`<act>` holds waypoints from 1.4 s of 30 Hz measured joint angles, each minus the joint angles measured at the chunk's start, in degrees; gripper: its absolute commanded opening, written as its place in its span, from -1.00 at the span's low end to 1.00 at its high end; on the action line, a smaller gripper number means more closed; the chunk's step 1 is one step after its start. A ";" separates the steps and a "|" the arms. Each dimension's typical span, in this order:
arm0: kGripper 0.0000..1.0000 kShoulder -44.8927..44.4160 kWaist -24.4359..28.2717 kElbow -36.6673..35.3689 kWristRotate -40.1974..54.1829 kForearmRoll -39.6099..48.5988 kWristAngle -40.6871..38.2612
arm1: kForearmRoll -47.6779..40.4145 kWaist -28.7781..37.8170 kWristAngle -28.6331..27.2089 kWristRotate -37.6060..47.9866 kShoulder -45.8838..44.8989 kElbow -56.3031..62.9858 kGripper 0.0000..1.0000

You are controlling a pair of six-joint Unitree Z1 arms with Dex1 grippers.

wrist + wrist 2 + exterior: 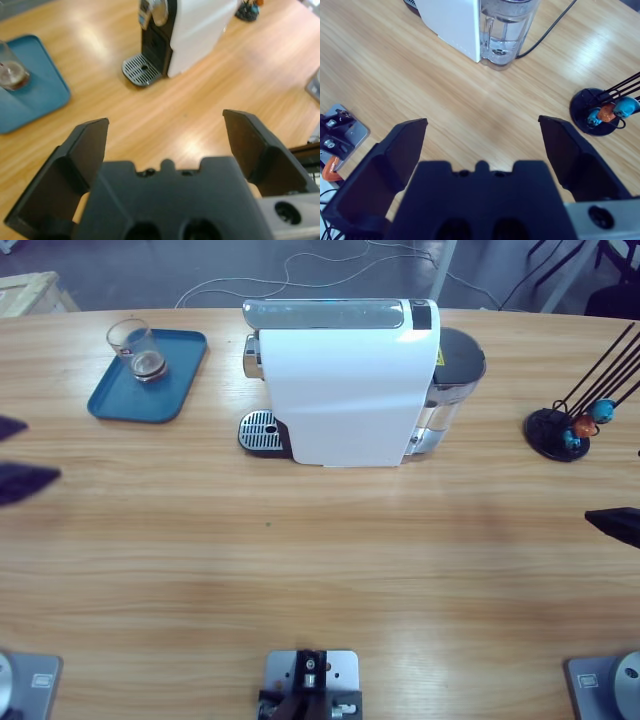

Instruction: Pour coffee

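The table carries a white coffee machine ahead of both grippers, its drip grate bare. The blue tray, ahead-left of the left gripper, keeps the cup with its coffee off the wood. Left and right gripper hang spread wide, empty, capsule stand just ahead-right of the latter.

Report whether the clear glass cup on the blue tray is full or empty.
Nearly empty: the clear glass cup stands upright on the blue tray with only a shallow dark brown coffee layer at its bottom.
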 measured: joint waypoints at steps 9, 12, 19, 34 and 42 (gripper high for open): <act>1.00 -2.88 -0.20 3.94 0.00 0.06 -2.17 | -0.51 0.00 -0.32 0.00 -2.96 0.37 1.00; 1.00 -3.19 -0.20 3.96 -0.01 0.06 -2.17 | -0.69 0.00 -0.38 0.00 -5.08 0.69 1.00; 1.00 -5.05 -0.21 4.21 0.00 0.06 -2.33 | -1.80 0.00 -0.21 0.00 -4.58 1.32 1.00; 1.00 -4.79 -0.21 4.33 0.00 0.43 -1.36 | -1.06 -0.04 -1.23 -0.45 0.54 0.55 1.00; 1.00 -4.80 -0.21 4.33 0.01 0.43 -1.29 | -1.07 -0.04 -1.52 -0.48 0.54 0.55 1.00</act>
